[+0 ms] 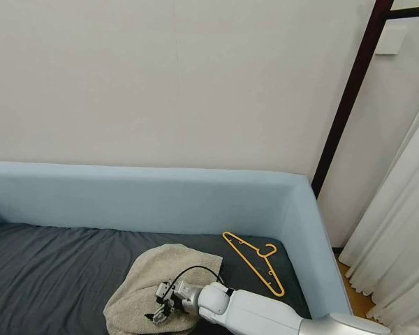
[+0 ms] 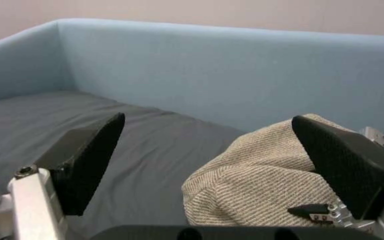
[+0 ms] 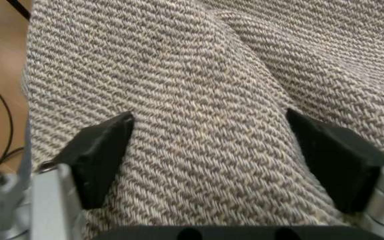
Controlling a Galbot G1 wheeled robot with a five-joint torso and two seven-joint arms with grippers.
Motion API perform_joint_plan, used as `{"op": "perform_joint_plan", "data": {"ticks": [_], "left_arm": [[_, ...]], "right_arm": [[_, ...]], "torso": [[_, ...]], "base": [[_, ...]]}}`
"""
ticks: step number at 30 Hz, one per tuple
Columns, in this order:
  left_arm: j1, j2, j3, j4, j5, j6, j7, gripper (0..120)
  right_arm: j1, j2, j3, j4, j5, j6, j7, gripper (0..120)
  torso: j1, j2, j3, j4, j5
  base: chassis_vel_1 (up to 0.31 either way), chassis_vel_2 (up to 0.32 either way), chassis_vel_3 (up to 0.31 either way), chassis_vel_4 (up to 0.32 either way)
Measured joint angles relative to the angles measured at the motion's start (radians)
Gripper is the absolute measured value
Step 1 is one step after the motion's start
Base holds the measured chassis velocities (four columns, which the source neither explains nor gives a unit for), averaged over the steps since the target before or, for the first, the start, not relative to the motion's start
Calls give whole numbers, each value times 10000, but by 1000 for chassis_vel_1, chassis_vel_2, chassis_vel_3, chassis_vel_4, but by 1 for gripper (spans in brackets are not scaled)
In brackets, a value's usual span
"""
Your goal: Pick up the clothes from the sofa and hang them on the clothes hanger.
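So the sofa [image 1: 126,199] is the biggest thing here, a pale blue padded back and arm round a dark grey seat cushion [image 1: 49,272]. The sweater [image 1: 150,279] is a beige-grey knit with a chunky ribbed weave, dumped in a rumpled mound on the cushion. A couple of fat folds run across it, so it's not spread flat at all. The orange clothes hanger [image 1: 264,254] is a thin one lying flat on the cushion behind the right arm's wrist, towards the sofa's corner and just clear of the sweater.

The right gripper [image 1: 158,313] comes in from the robot's right and sits on top of the mound, at the edge nearest the robot. From its own wrist camera, the right gripper [image 3: 215,155] has both black fingers [image 3: 102,150] spread wide. A fold of knit bulges up in the gap, so the fabric is straight under and between the tips, but the jaws aren't pinched on it.

The left gripper [image 2: 215,160] hangs high over the cushion, fingers [image 2: 85,160] also wide apart and clamping nothing. The sweater [image 2: 259,175] sits just ahead of it, over towards one finger, with bare cushion ahead of the other. A bit of the right gripper's silver body pokes out at the mound's far edge
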Motion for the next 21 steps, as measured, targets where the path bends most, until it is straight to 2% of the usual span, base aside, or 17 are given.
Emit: {"op": "perform_joint_plan", "data": {"ticks": [1,6,11,12,16,17,21], "left_arm": [[-19,0,-2,6,-3,-9,-17,99],[-66,-30,3,41,-11,-22,-49,99],[-182,-60,20,184,-28,-63,-130,98],[-182,-60,20,184,-28,-63,-130,98],[-270,-65,8,300,-118,-88,-177,98],[-270,-65,8,300,-118,-88,-177,98],[-420,-117,17,394,-150,-84,-197,99]], "right_arm": [[5,0,-20,-23,-6,13,15,81],[21,-66,-58,10,14,14,40,69],[-205,-113,-13,58,33,215,215,46],[-205,-113,-13,58,33,215,215,46],[-397,-165,189,195,15,449,526,27],[-397,-165,189,195,15,449,526,27],[-564,-294,391,456,0,563,752,11]], "torso": [[0,0,0,-1,0],[0,0,0,-1,0],[0,0,0,-1,0],[0,0,0,-1,0],[0,0,0,0,0],[0,0,0,0,0],[0,0,0,0,1]], "base": [[0,0,0,0],[0,0,0,0],[0,0,0,0],[0,0,0,0],[0,0,0,0],[0,0,0,0],[0,0,0,0]]}}
